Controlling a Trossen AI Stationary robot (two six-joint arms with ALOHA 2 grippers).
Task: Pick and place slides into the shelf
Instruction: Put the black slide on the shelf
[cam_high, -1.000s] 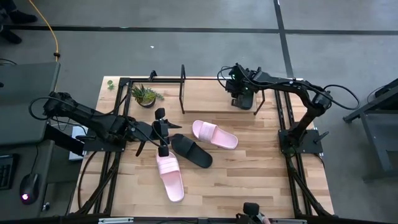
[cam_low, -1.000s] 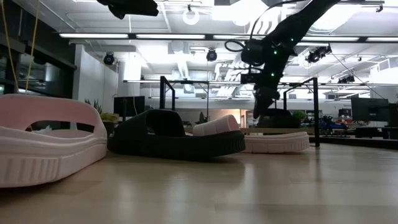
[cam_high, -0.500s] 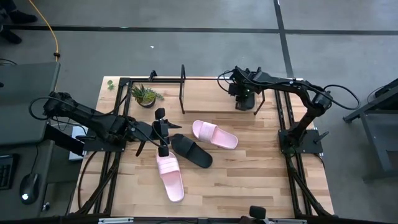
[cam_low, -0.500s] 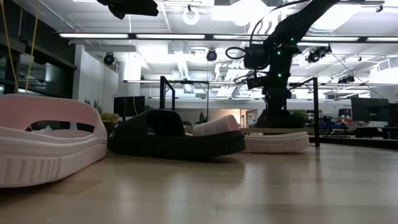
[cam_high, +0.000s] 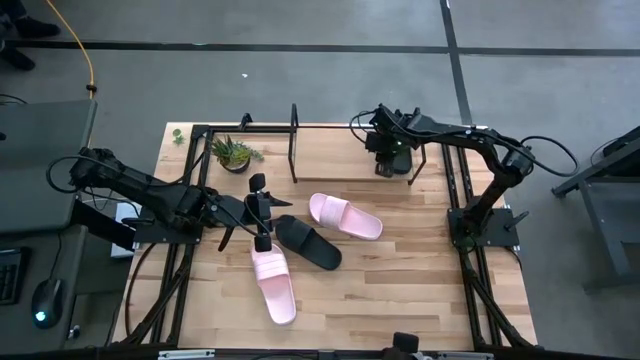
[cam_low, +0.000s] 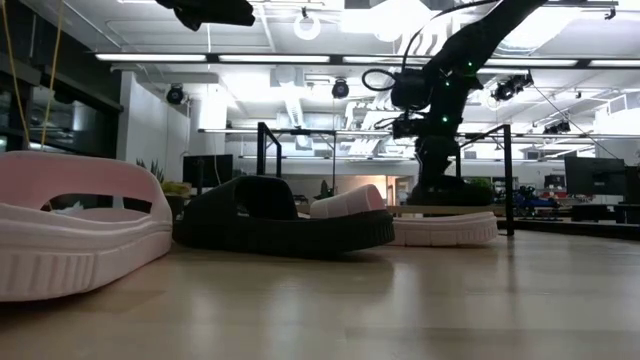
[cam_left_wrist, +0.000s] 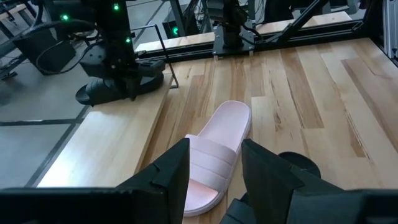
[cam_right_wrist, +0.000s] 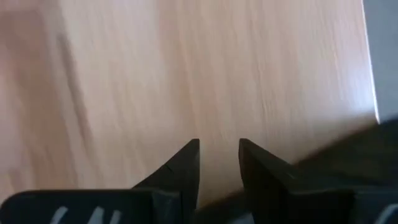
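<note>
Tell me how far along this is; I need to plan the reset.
One black slide sits on the shelf, right gripper open at it. Nothing is held; left gripper hovers open. Two pink slides and the other black slide remain on the table.

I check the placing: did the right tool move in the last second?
Yes. In the high view the right tool shifted slightly toward the shelf front edge.

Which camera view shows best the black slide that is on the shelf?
The left wrist view: the black slide lies on the shelf board under the right gripper, seen almost whole. The high and low views mostly hide it behind that arm; the right wrist view shows only a dark edge.
</note>
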